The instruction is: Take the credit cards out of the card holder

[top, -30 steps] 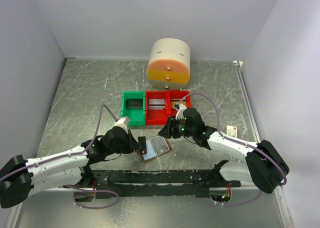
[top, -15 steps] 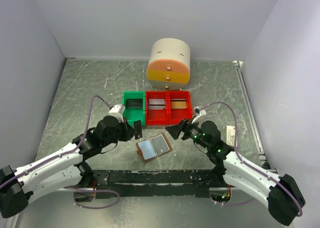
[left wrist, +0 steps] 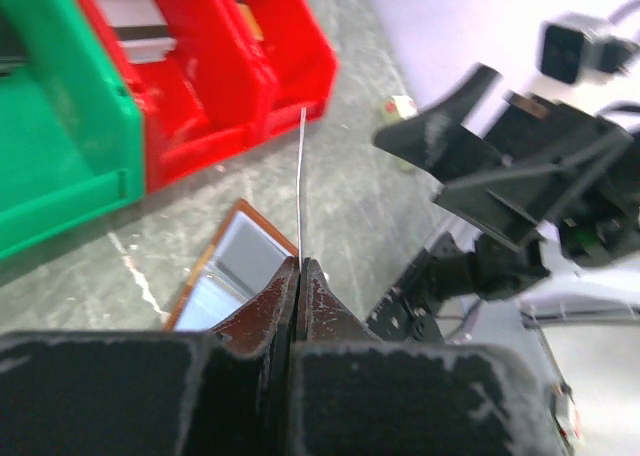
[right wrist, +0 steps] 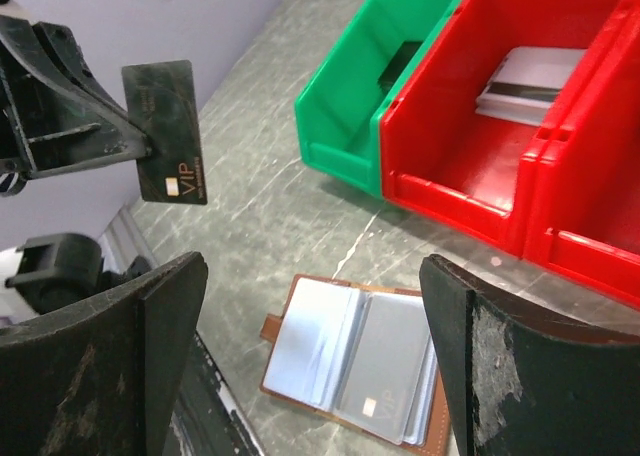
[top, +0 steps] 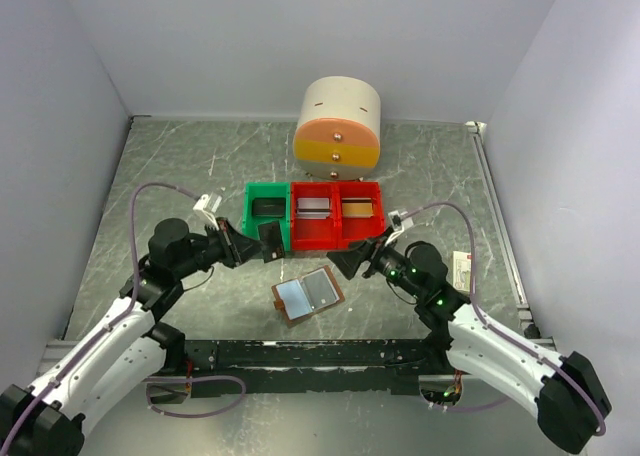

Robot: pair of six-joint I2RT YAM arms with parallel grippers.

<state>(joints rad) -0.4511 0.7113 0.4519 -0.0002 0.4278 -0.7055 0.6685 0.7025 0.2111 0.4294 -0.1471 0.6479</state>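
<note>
The step in hand is carrying off a card that is already out. The left fingers point(left wrist: 262, 311) are shut tight on the side edge of a black card point(right wrist: 165, 131). They hold it upright in the air, clear of the holder and close to the front wall of the green bin point(top: 252, 216). The card is thin, stiff and glossy, with "VIP" and a small chip printed at its lower end. From the left wrist it shows only as a fine edge-on line.

The next move is probably to pass this card to the right fingers. The green bin has something dark and flat in it, so that looks the likely place to set it down after that. The card would have to be brought over the front wall and let go low, so that it drops flat and does not catch on the rim.

The holder point(top: 308, 296) lies open and face up on the worktop point(top: 180, 176), just in front of the bins and between the two arms. It is brown round the border with pale blue-grey panels inside. Its right half shows a grey card point(right wrist: 385, 371) with a small chip, over the stepped edges of what look like more, so the task seems only partly done. The grey card sits flat in its sleeve with little edge exposed, so it will need sliding out rather than lifting.

Behind the holder, the middle red bin point(top: 297, 238) holds pale cards point(right wrist: 525, 81).

The right fingers point(right wrist: 160, 361) are spread wide and hold nothing. They hang to the right of the holder, pointed nearly level towards the black card, well placed to take it.
</note>
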